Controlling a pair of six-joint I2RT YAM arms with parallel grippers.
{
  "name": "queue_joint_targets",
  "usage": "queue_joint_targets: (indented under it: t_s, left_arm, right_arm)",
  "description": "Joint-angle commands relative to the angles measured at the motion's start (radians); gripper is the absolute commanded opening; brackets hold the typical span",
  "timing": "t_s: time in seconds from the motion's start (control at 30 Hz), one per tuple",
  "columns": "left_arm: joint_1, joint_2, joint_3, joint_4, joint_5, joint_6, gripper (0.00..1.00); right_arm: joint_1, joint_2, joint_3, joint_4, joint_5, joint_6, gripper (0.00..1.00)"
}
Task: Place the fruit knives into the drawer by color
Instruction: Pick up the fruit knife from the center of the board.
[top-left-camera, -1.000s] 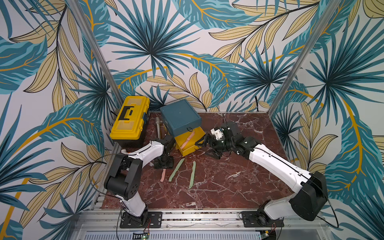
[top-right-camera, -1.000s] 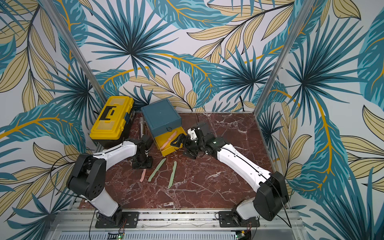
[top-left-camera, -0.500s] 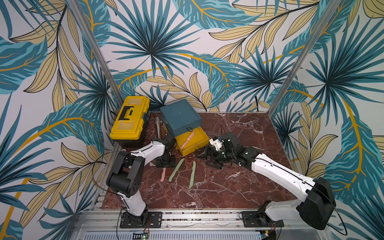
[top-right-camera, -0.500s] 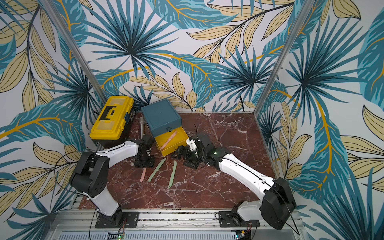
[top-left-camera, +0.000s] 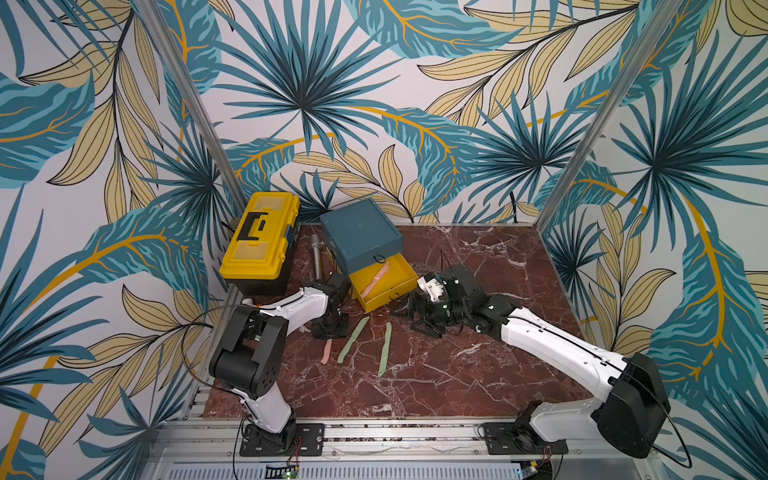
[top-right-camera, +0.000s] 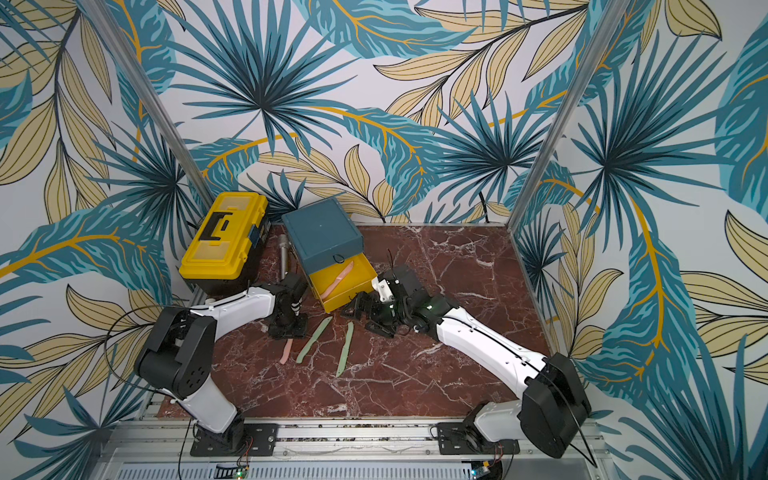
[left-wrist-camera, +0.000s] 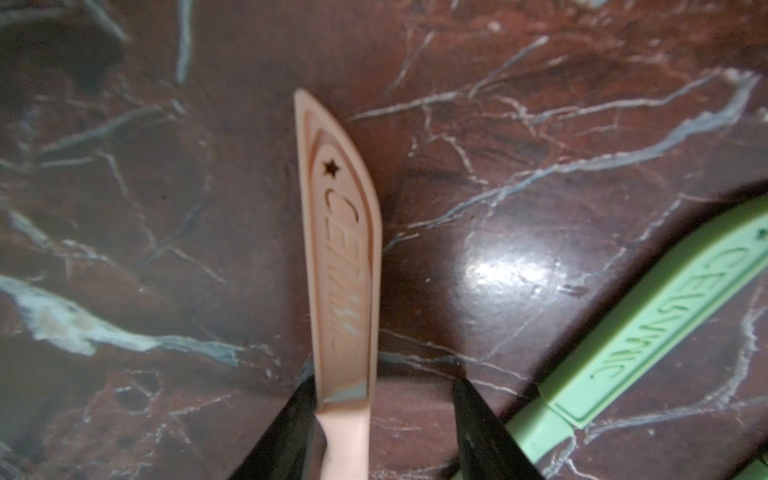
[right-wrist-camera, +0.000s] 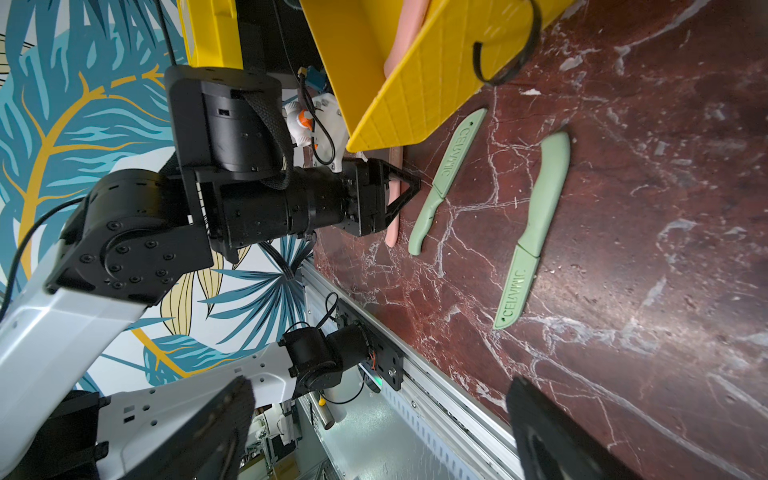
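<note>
Jaws apart on left gripper (left-wrist-camera: 382, 386), straddling pink knife (left-wrist-camera: 340, 270) on marble (left-wrist-camera: 540, 124); spread wide, empty, on right gripper (right-wrist-camera: 380, 386).

You are looking into a robot test booth in a lab, not a home: wall panels (top-left-camera: 374, 62) papered with printed palm leaves meet at bare metal posts (top-left-camera: 194, 99) and close in a red marble-look tabletop (top-left-camera: 457, 386). Along its front edge, two white-and-black arms (top-left-camera: 297, 302) stand bolted on black plates (top-left-camera: 311, 436) to a slotted metal rail (top-left-camera: 395, 433).
</note>
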Motion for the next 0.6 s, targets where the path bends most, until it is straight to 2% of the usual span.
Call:
queue_joint_targets:
  t_s: [0.0, 0.2, 0.33, 0.57]
  left_arm:
    - [0.000, -0.010, -0.046, -0.030, -0.012, -0.011, 0.54]
    - [-0.001, -0.052, -0.054, -0.059, -0.008, -0.018, 0.62]
    - [0.000, -0.065, -0.073, -0.048, -0.011, -0.023, 0.61]
    - [-0.001, -0.011, -0.069, -0.010, -0.011, -0.005, 0.58]
  right_arm:
    - [0.005, 0.009, -0.020, 0.014, -0.008, -0.010, 0.97]
    - [0.006, 0.004, -0.033, 0.010, -0.010, -0.014, 0.97]
    - [0.007, 0.006, -0.039, 0.021, -0.009, -0.010, 0.97]
    - [0.009, 0.016, -0.032, 0.023, -0.015, -0.008, 0.97]
